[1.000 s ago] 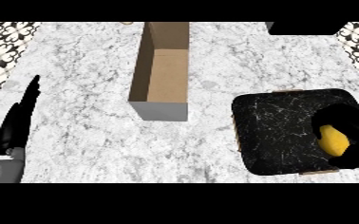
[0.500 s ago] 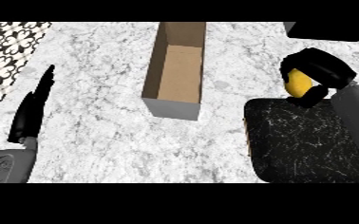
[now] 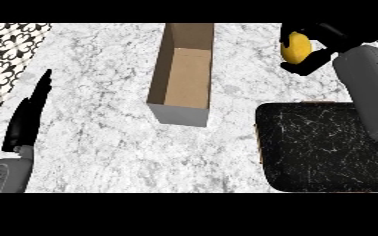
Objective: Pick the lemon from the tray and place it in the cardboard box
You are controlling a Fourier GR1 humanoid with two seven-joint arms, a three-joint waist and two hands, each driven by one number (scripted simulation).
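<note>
Right robot hand [image 3: 319, 42] is up at the top right of the view, black fingers curled round the lemon [image 3: 297, 48], which shows yellow between them. So the lemon is off the tray [image 3: 314, 150] and held above the white marble table [image 3: 103, 105], beyond the tray's far edge and off to the right of the cardboard box [image 3: 184, 72]. The grey forearm runs down from that hand along the right edge, crossing over the tray's upper right corner.

The tray sits at the lower right, a dark, black-marbled square with a thin pale rim, nothing lying on the part that shows. The box stands in the middle of the table, long and narrow, open at the top, its brown floor bare and its near end wall grey. There is a clear stretch of marble between box and tray, and the held lemon is well apart from the box opening.

Over on the left edge, the left robot hand [image 3: 28, 115] rests open, fingers straight and pointing up the view, holding nothing. A patterned black-and-white patch [image 3: 18, 45] shows at the top left corner.
</note>
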